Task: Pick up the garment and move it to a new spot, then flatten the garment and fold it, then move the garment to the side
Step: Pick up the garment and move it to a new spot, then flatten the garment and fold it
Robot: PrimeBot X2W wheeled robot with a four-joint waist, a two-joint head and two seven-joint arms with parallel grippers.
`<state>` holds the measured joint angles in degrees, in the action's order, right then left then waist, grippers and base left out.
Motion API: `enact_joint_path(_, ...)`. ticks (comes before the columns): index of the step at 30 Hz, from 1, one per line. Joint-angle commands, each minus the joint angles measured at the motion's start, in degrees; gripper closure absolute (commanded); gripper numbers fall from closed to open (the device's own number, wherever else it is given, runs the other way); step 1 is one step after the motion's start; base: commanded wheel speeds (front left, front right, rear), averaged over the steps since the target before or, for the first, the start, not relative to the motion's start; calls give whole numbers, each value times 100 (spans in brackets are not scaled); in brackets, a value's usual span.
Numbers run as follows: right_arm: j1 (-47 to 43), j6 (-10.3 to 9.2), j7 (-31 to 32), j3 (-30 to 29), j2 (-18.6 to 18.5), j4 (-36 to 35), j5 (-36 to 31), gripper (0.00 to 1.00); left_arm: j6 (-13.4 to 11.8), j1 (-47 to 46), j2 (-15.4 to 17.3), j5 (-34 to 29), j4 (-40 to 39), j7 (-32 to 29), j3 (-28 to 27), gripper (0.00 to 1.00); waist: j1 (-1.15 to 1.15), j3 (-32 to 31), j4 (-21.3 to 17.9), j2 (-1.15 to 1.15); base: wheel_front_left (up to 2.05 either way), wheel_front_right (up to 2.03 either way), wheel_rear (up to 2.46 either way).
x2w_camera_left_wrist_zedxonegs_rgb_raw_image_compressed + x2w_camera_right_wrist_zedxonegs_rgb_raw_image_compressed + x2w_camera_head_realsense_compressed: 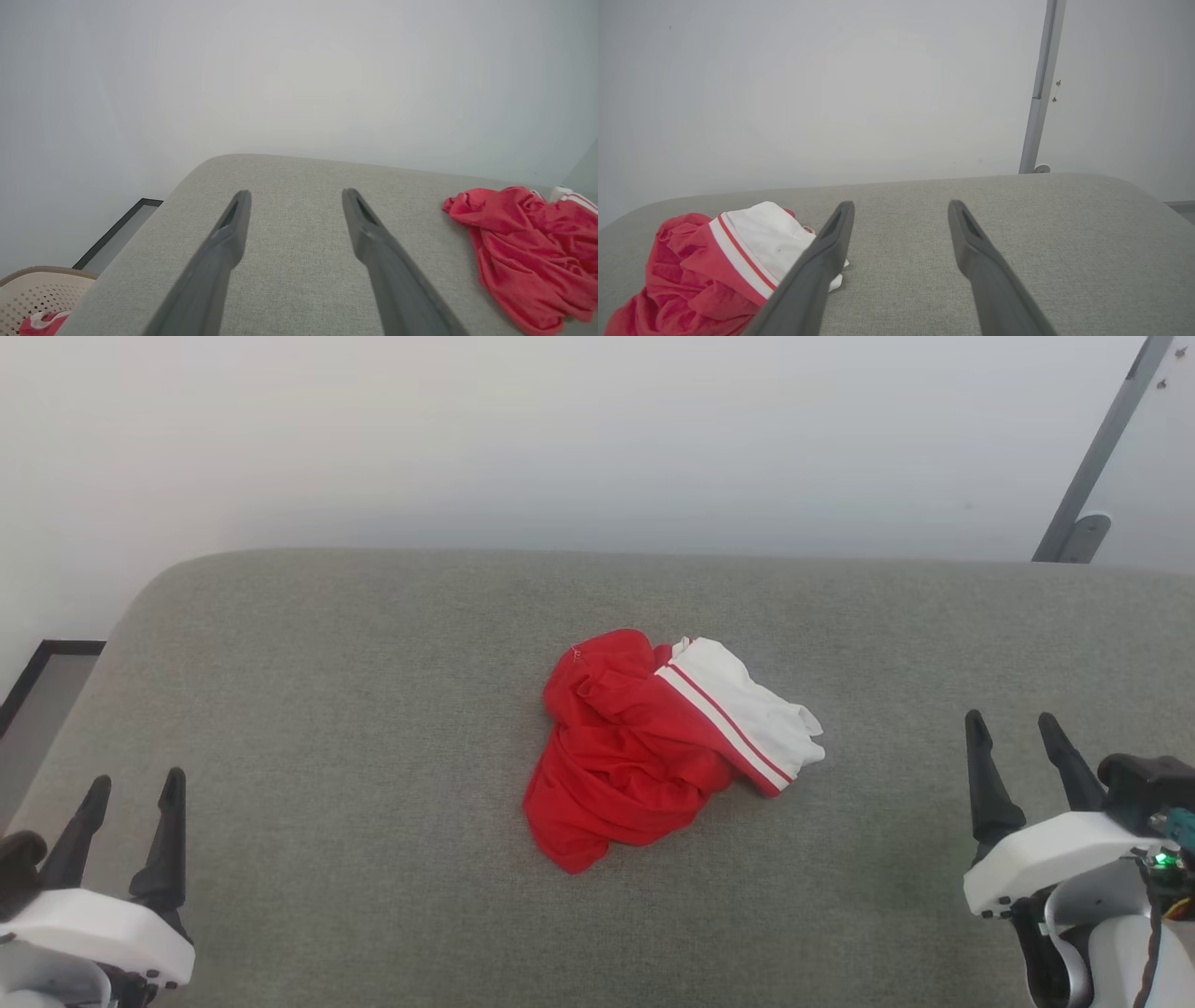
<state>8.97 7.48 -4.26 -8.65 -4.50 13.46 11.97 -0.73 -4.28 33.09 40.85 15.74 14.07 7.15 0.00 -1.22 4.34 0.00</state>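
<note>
The garment (644,747) lies crumpled in a heap at the middle of the grey upholstered surface (373,709), red body to the left and a white sleeve with red striped trim to the right. It also lies at the right edge of the left wrist view, garment (528,252), and at the lower left of the right wrist view, garment (714,266). My left gripper (135,789) rests open at the lower left, well apart from the cloth. My right gripper (1015,725) stands open at the lower right, also apart from it. Nothing sits between either pair of fingers.
A beige perforated basket (32,289) with a red-and-white cloth inside stands beyond the surface's left end. A pale wall backs the surface, and a grey metal pole (1102,448) leans at the far right. A dark-framed floor strip (42,672) shows at the left.
</note>
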Motion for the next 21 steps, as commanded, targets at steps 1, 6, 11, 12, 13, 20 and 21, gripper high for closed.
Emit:
enact_joint_path(1, -47, 2, 20, 1, 9, -20, 18, 0, 5, 83, -27, 31, 10, 38, -32, 0, 0, -3, 12, 0, 0, 0, 0)
enact_joint_path(6, -83, 2, 25, 13, 20, -32, 27, 0, 48, 103, -39, 3, 5, 63, -55, 0, 0, -4, 41, 0, 0, 0, 0)
enact_joint_path(11, -100, 2, 36, 34, 29, -48, 29, 0, 61, 72, -52, -22, 5, 81, -64, 0, 0, 5, 40, 0, 0, 0, 0)
enact_joint_path(12, -106, 2, 44, 50, 32, -52, 31, 0, 61, 64, -61, -12, 7, 82, -67, 0, 0, 7, 38, 0, 0, 0, 0)
enact_joint_path(13, -113, 2, 61, 68, 36, -57, 39, 0, 56, 55, -65, -4, 6, 83, -69, 0, 0, 11, 37, 0, 0, 0, 0)
enact_joint_path(20, 37, 2, 177, 343, -18, -47, 98, 0, 59, 14, -148, 43, -77, 86, -53, 0, 0, 98, 125, 0, 0, 0, 0)
enact_joint_path(21, 81, 2, 207, 392, -40, -33, 113, 0, 62, 0, -162, 41, -102, 83, -47, 0, 0, 121, 154, 0, 0, 0, 0)
